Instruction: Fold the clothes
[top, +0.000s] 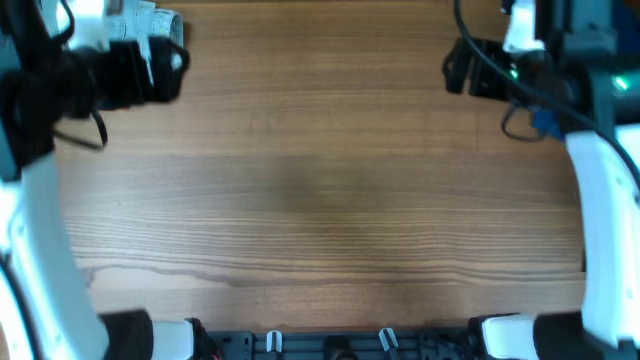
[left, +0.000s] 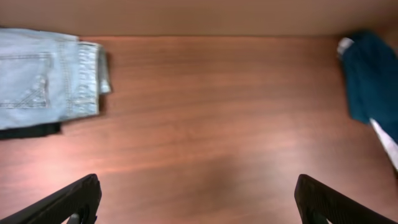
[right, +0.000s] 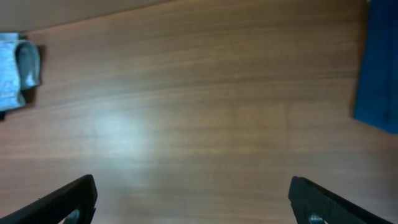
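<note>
The folded pale-blue denim shorts (left: 43, 78) lie at the table's far left, pocket up, on top of a black garment (left: 31, 130). The overhead view shows only a corner of the shorts (top: 152, 22) behind the left arm, and the right wrist view shows one edge (right: 18, 65). My left gripper (left: 198, 199) is open over bare wood, to the right of the shorts and apart from them, with nothing between its fingers. It sits raised at the top left (top: 170, 65). My right gripper (right: 193, 199) is also open and empty, at the top right (top: 458, 68).
A navy garment (left: 370, 74) with a white one (left: 385, 140) beside it lies at the far right of the wooden table (top: 320, 200). It shows as a blue cloth (right: 379, 68) in the right wrist view. The arm bases stand along the near edge.
</note>
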